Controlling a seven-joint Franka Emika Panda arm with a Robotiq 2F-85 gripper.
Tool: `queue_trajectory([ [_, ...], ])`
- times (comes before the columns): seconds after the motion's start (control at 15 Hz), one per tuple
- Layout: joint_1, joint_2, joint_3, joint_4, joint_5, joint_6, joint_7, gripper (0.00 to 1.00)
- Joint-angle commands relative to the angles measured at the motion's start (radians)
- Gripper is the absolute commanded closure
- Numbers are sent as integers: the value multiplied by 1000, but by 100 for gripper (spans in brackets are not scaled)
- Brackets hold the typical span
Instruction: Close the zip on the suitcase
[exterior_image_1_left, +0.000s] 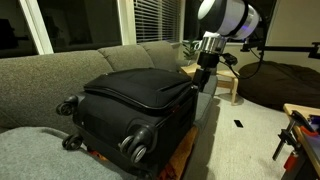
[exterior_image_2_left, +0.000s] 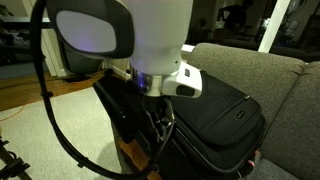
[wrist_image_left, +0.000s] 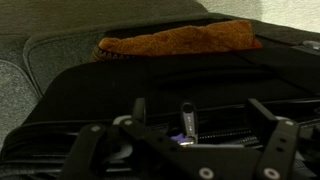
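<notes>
On the grey sofa (exterior_image_1_left: 40, 70): black soft-sided fabric suitcase (exterior_image_1_left: 130, 95) was laid.
Zip: thin dark track (exterior_image_1_left: 140, 107) was judged unclosed.
Claw (exterior_image_1_left: 204, 64): opened wide, empty.

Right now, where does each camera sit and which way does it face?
Exterior view: off the wheel end of the black soft-sided fabric suitcase on the grey couch, facing the white-and-black arm and its gripper.
Exterior view: close behind the arm, looking past it at the suitcase.
Wrist view: low over the suitcase, facing an orange-brown cloth; open gripper along the bottom.
Shared: suitcase and couch, all three.
</notes>
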Motion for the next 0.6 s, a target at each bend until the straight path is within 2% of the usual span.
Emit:
queue_trajectory([
  [0.0, -17, 10, 7, 14, 31, 8, -37, 14],
  [0.07, -17, 11, 7, 16, 31, 7, -37, 28],
  [0.2, -18, 13, 6, 23, 31, 4, -37, 36],
  [0.53, -27, 20, 4, 36, 24, -3, -32, 71],
])
